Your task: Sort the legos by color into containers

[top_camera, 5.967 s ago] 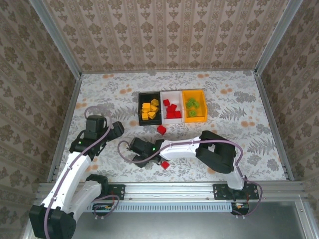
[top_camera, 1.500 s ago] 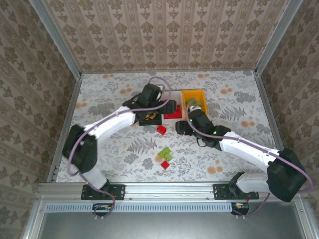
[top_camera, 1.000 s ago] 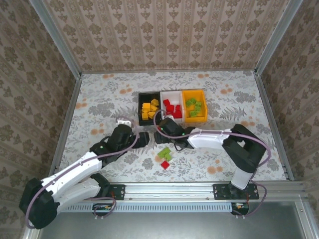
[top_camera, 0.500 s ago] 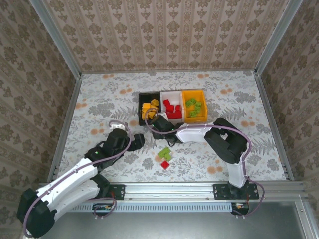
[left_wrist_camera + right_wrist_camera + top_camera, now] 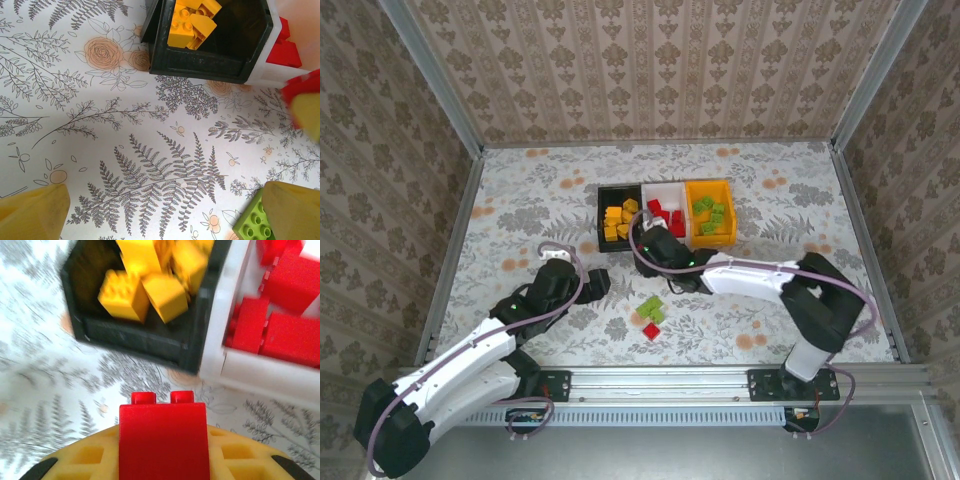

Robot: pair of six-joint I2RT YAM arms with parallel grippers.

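Three bins stand in a row: a black bin with yellow bricks, a white bin with red bricks, and an orange bin with green bricks. My right gripper hovers just in front of the black and white bins, shut on a red brick between its yellow fingers. On the table lie green bricks and a red brick. My left gripper stands open above the table, left of a green brick.
The black bin's near wall lies ahead of the left gripper, and the right gripper's red load shows blurred at that view's right edge. Metal rails and patterned walls bound the flowered table.
The red brick that lay in front of the bins is now in my right gripper, which has moved up and a good way toward the bins. My left arm has stayed put over the last half second.
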